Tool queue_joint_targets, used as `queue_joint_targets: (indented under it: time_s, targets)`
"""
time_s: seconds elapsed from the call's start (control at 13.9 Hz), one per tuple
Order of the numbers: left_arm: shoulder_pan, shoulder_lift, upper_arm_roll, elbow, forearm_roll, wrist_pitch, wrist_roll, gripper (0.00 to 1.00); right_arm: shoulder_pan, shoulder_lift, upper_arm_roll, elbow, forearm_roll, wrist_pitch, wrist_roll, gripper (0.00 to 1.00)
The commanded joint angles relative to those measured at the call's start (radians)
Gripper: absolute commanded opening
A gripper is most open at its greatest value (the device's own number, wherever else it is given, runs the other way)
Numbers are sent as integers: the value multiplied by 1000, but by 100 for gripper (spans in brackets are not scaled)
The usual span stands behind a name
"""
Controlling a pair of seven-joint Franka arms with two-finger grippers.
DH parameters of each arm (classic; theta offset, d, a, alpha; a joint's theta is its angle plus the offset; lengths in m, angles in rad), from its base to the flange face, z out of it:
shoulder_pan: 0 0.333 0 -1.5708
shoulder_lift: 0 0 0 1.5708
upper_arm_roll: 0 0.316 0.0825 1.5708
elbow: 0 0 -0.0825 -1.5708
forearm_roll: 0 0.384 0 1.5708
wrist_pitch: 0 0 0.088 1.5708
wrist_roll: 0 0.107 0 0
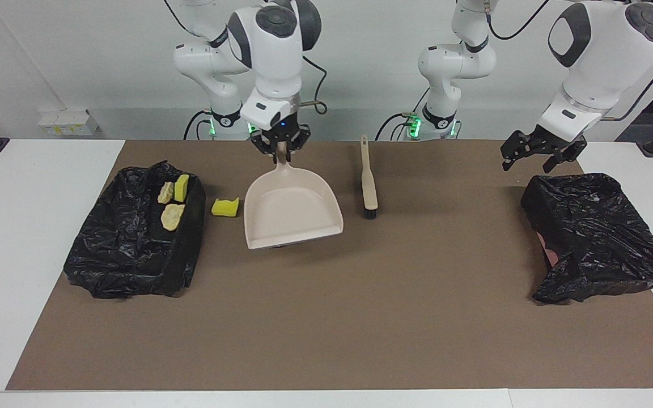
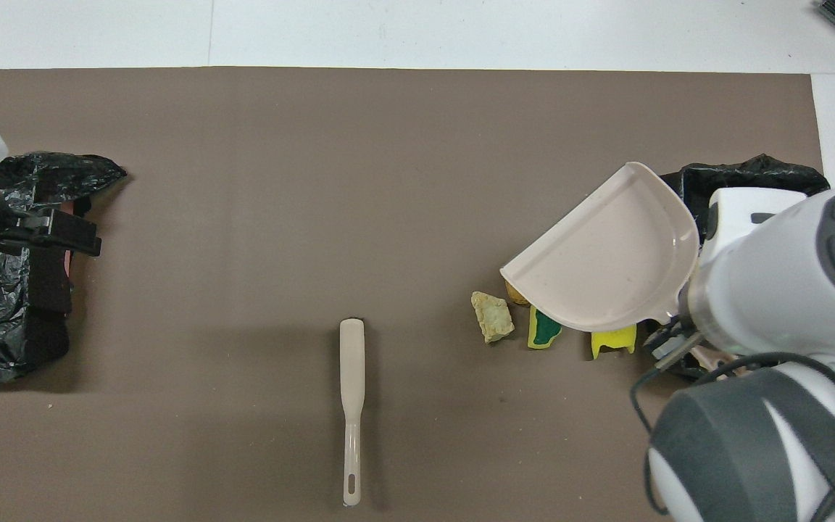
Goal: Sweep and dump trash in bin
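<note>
My right gripper (image 1: 281, 148) is shut on the handle of the beige dustpan (image 1: 292, 212), which hangs over the mat above the loose trash. In the overhead view the pan (image 2: 606, 261) covers part of a tan lump (image 2: 513, 292). Beside it lie a pale lump (image 2: 491, 316), a green-topped sponge (image 2: 544, 330) and a yellow sponge (image 2: 613, 339). Three scraps (image 1: 170, 198) lie in the black-bagged bin (image 1: 128, 255) at the right arm's end. My left gripper (image 1: 536, 156) hangs open and empty above the edge of a second black-bagged bin (image 1: 593, 238).
The beige brush (image 1: 368, 181) lies on the brown mat (image 1: 360, 317) between the two arms' bases, bristles pointing away from the robots. White table borders the mat at both ends.
</note>
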Motion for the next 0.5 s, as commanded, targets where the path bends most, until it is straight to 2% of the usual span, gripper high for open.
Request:
queue_joint_targets:
  time_s: [0.0,0.22,0.43]
  targets:
    - [4,-24,4,-19,17,-6,15,100,12,252,71,220,-33,58,215,0]
    - [0,-24,8,-14,16,-9,3,100,42,381,119,235,-97,235,307,0]
    - [-5,-25,7,-13,14,0,3,100,95,498,125,285,-257,309,439,0]
